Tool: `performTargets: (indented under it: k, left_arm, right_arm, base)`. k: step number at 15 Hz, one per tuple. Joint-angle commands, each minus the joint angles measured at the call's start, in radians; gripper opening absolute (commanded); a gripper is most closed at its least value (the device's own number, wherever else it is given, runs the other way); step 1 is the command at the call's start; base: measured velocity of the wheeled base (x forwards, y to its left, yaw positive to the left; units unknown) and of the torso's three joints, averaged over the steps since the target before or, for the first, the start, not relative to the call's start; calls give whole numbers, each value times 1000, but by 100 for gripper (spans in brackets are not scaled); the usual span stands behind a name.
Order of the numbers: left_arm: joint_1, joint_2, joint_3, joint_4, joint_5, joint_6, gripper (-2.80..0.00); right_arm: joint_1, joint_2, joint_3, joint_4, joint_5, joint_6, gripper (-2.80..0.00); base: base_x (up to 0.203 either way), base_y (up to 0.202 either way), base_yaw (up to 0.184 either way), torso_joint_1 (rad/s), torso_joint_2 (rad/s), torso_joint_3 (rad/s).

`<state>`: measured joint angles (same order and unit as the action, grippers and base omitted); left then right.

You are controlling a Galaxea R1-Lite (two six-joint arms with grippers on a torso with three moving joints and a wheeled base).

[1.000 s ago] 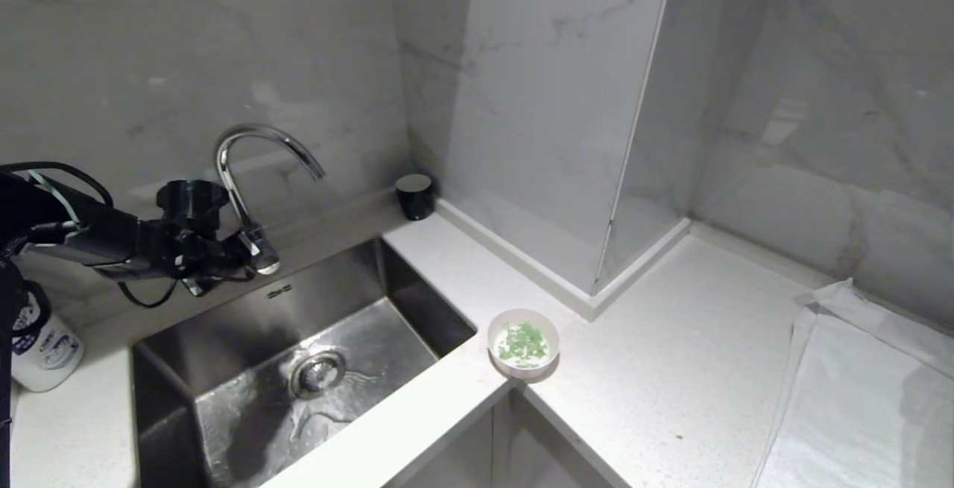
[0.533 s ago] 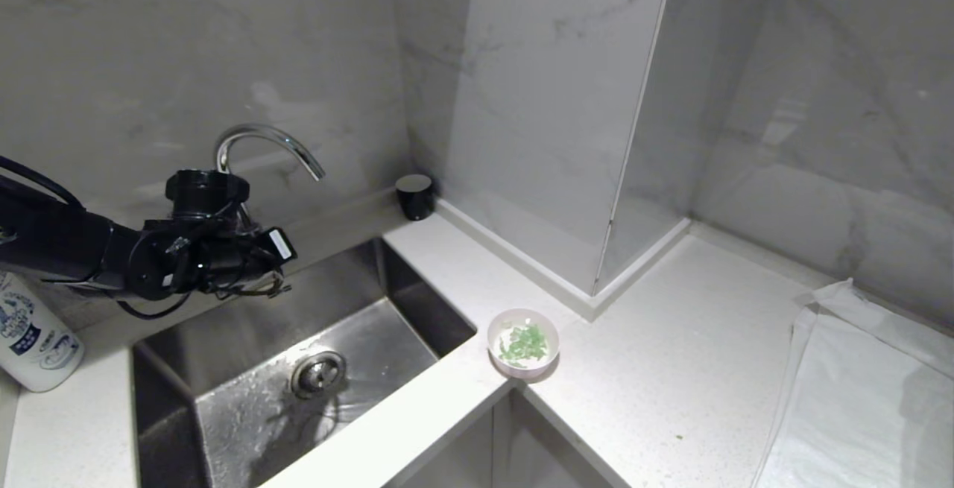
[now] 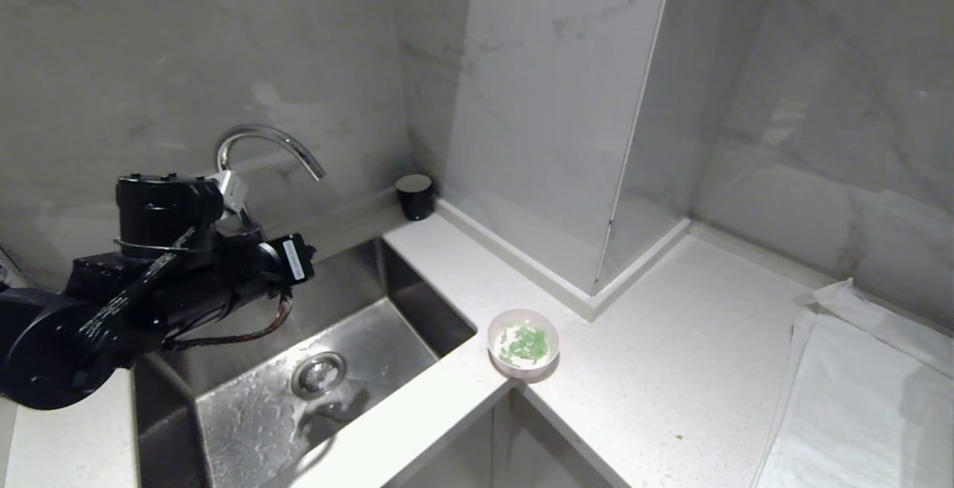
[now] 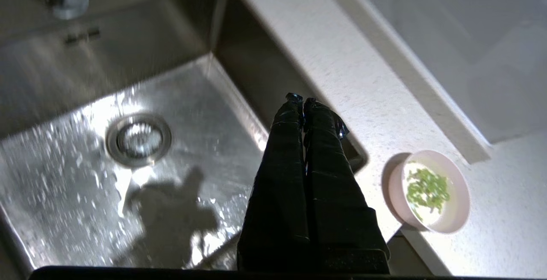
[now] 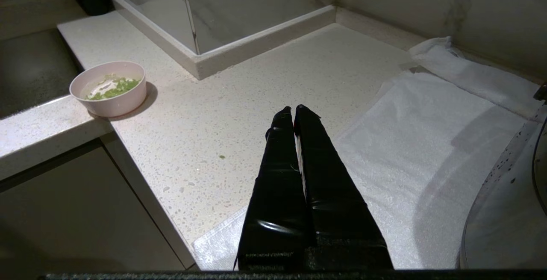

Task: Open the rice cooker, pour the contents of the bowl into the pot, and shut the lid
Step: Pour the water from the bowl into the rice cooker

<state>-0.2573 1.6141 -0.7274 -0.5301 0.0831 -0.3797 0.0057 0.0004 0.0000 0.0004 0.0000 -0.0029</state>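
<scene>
Head view down over sink [image 3: 246, 369] corner, both wrist views share bowl [image 4: 428, 191]

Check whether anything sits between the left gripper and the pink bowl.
Nothing visible does. The left gripper, fingers shut, hangs over the sink's right edge; only bare countertop lies between it and the pink bowl of green pieces.

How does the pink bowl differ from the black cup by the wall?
The pink bowl is pale, wide and shallow; the black cup is dark, narrower and taller for its width. The bowl holds green pieces, while nothing shows inside the cup. The bowl sits at the counter's front edge beside the sink; the cup stands back in the corner against the wall. Both are round and stand upright on the white counter.
</scene>
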Motion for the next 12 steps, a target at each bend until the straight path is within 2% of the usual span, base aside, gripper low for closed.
performTargets:
  k: [1,3,6,8,11,12]
  left_arm:
    - [-30,-176,98,-64,5,65,-280]
    - [-45,-295,182,-88,11,128,-280]
    - [-46,-495,272,-94,27,157,-280]
    - [-37,-637,296,-76,86,188,-280]
    - [-7,-849,315,43,161,315,-280]
    - [44,-902,316,90,173,349,-280]
  right_arm:
    - [0,0,3,0,-2,0,-280]
    - [0,0,2,0,0,0,-280]
    - [0,0,2,0,0,0,-280]
    - [0,0,2,0,0,0,-280]
    - [0,0,3,0,0,0,-280]
    - [0,0,3,0,0,0,-280]
  base:
    - [0,0,0,0,0,0]
    - [0,0,0,0,0,0]
    - [0,0,0,0,0,0]
    - [0,0,0,0,0,0]
    - [0,0,0,0,0,0]
    - [0,0,0,0,0,0]
